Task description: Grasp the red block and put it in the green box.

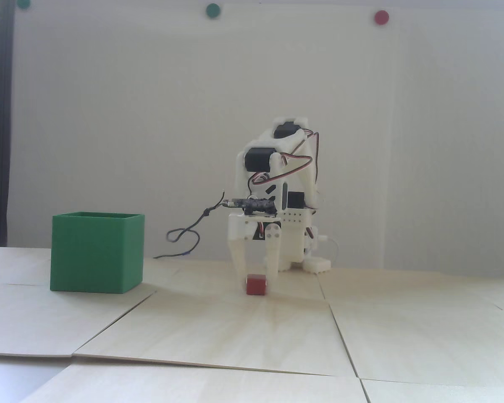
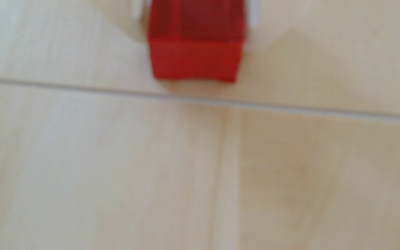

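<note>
My claw [image 1: 256, 279] straddles the red block [image 1: 256, 285] at frame centre, fingers closed on its sides; with a weak grip, I risk the block twisting away.

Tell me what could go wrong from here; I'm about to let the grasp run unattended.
The fingers straddle the red block with little spare room, so one tip may nudge it sideways while closing. The green box is tall, so a low carry could strike its wall. The wrist view is blurred, a poor check on alignment.
</note>
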